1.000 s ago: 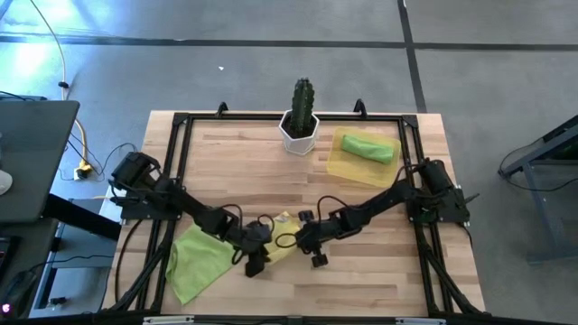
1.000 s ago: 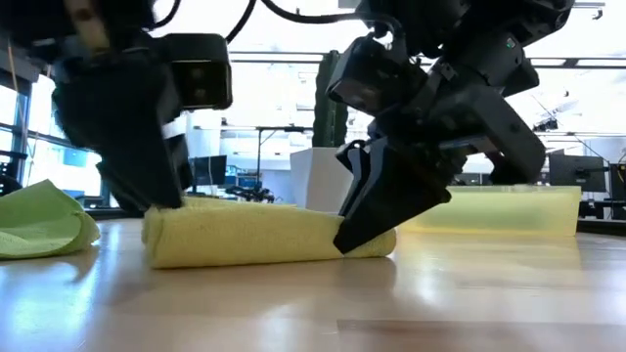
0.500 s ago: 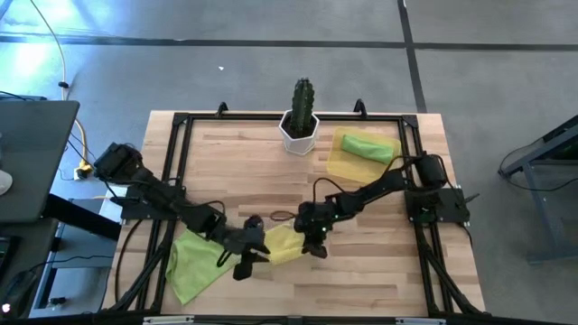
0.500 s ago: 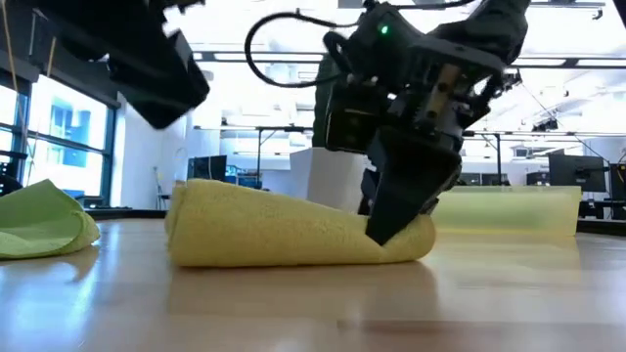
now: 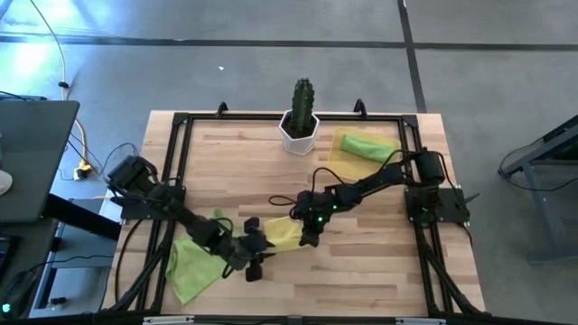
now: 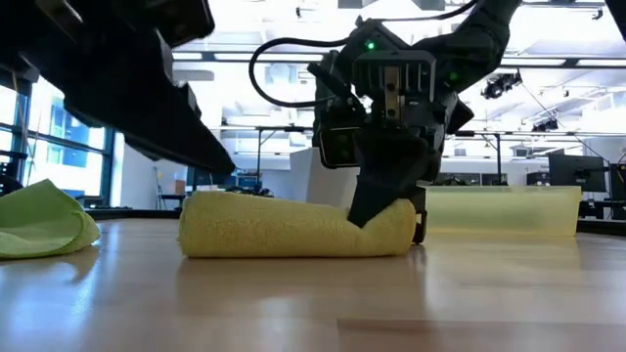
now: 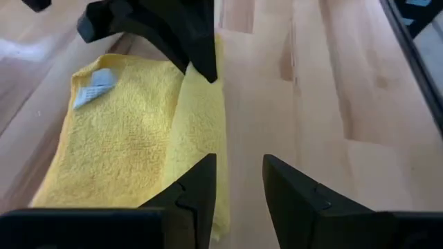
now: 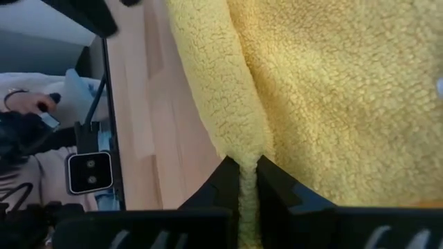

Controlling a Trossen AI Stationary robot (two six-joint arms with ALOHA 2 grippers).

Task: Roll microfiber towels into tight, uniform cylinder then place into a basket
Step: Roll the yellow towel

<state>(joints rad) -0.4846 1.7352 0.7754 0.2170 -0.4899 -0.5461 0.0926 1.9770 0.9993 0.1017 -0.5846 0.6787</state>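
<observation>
Currently on the wooden tabletop [image 5: 361,271], placed relative to the cactus pot [image 5: 299,132]:

- Yellow towel [image 6: 293,227]: well in front of the pot, near mid-table. It now lies flat on the wood with a fairly even roll begun along one edge; half a second ago its left end lay a little further left.
- My right jaws [image 8: 241,181]: at the roll's right end, clamped together on a thin fold of yellow towel. This grip has held through the last second while the wrist turned.
- My left jaws [image 7: 237,181]: at the roll's left end, apart, nothing between them. They have widened over the last second and no longer pinch the cloth.
- Loose green towel [image 5: 191,260]: front-left of the pot, beyond my left arm, crumpled, not yet rolled.
- Basket [image 5: 348,167]: just right of the pot, already holding one rolled green towel [image 5: 367,146].

Judgement: second roll looks only begun; with the left side released, the right still holds it, though a one-end grip may let it unwind
</observation>
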